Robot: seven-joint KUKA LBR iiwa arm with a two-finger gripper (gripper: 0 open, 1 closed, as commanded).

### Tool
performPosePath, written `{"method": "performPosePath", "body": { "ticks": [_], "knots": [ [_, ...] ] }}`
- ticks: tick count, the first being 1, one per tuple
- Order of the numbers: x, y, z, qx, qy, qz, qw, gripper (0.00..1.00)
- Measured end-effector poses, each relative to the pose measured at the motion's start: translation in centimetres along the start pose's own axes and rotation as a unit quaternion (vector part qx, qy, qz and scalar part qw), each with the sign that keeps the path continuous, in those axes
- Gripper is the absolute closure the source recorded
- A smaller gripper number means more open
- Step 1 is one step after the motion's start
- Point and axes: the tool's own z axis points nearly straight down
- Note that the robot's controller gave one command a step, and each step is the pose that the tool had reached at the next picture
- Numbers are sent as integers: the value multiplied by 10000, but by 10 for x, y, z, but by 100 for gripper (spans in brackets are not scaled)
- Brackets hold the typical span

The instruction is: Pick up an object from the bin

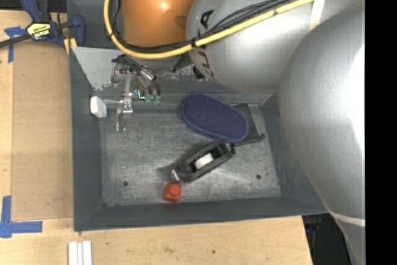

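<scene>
Grey metal bin (87, 183), camera view: tool (124, 110) hangs low at the back-left, just beside a small white lump (98, 107), which is likely the pick target, judging by closeness. Can't tell if the tool is spread or pressed together. Blue oval pad (214, 116), black clip (201, 161) and red cap (172, 192) lie loose toward the middle and front, so each is easy to single out.

The big silver arm (279, 53) comes in from the right. It has an orange cap (158, 3) and a yellow cable (267, 17) on it. Its tool (124, 110) hangs low at the back left of the grey bin (87, 183). A small white thing (98, 107) lies just to the left of the tool. A dark blue oval pad (214, 116) lies to its right. In front of the pad lies a black thing with a white part (201, 161). A little red thing (172, 192) sits near the front wall.
</scene>
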Motion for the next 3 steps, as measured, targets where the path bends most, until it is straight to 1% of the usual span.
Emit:
{"method": "performPosePath", "body": {
  "ticks": [1, 2, 3],
  "knots": [
    [-3, -107, 77, 17, -14, 885, 9961, 0],
    [16, -194, 52, 17, -40, 856, 9963, 0],
    [-8, -246, 130, -66, -109, -51, 9999, 0]
  ]
}}
